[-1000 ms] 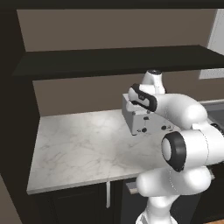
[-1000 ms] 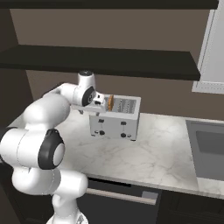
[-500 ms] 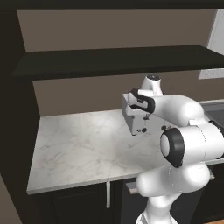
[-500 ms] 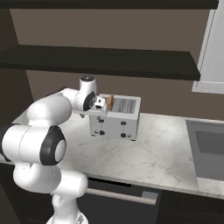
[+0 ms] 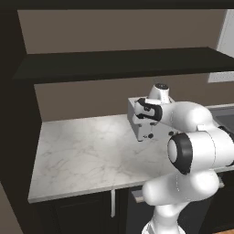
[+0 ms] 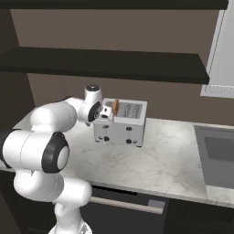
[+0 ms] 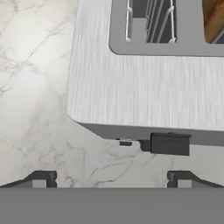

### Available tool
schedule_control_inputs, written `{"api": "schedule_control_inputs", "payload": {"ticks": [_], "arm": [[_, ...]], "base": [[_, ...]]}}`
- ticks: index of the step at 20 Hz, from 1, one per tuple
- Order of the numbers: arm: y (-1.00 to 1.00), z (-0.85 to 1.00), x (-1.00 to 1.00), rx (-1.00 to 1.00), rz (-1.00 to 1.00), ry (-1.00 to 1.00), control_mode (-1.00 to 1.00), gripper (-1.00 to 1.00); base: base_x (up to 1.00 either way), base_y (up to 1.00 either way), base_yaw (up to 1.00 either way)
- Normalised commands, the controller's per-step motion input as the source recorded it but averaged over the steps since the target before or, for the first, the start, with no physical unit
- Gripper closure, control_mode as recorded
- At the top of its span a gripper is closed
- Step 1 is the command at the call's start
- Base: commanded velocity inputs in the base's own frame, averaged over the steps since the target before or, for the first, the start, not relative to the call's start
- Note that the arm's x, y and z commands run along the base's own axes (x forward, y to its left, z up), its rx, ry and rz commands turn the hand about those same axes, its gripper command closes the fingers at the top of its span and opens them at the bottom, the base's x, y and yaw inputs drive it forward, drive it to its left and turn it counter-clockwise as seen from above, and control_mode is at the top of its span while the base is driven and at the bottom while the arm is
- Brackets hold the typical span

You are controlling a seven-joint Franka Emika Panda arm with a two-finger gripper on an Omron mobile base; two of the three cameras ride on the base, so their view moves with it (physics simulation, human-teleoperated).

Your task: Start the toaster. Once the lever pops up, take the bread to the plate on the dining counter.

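Observation:
The silver toaster (image 6: 127,122) stands at the back of the marble worktop, and the arm hides most of the toaster (image 5: 134,115) in the left base view. A tan slice of bread (image 6: 116,107) sticks up from a left-hand slot. In the hand view the bread (image 7: 214,18) shows at the top right, in a slot of the toaster (image 7: 144,87). My gripper (image 7: 111,180) hangs open just above the toaster's front edge. A dark lever (image 7: 170,144) sits ahead of the right fingertip, and nothing is held. The plate and dining counter are out of view.
The pale marble worktop (image 5: 82,151) stretches left of the toaster. A built-in sink (image 6: 219,153) lies at the right end. A dark shelf (image 6: 105,61) runs along the wall above the toaster, close over the arm's wrist.
The hand has come down toward the toaster's front side. Its jaws have stayed open, and the toaster and bread have not moved.

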Motion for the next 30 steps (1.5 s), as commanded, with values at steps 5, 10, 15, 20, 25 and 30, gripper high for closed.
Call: {"api": "schedule_control_inputs", "payload": {"ticks": [5, 10, 15, 20, 25, 30], "arm": [[-0.02, -0.11, 0.12, 0.01, 0.00, 0.00, -1.00, -1.00], [0.00, -0.05, 0.14, 0.00, 0.00, 0.00, -1.00, -1.00], [0.00, -0.04, 0.11, 0.00, 0.00, 0.00, -1.00, -1.00], [0.00, 0.00, 0.12, 0.01, 0.00, 0.00, -1.00, -1.00], [0.00, 0.00, 0.10, 0.01, 0.00, 0.00, -1.00, -1.00], [0.00, 0.00, 0.09, 0.00, 0.00, 0.00, -1.00, -1.00]], "base": [[0.00, 0.00, 0.00], [0.00, 0.00, 0.00], [0.00, 0.00, 0.00], [0.00, 0.00, 0.00], [0.00, 0.00, 0.00], [0.00, 0.00, 0.00]]}}
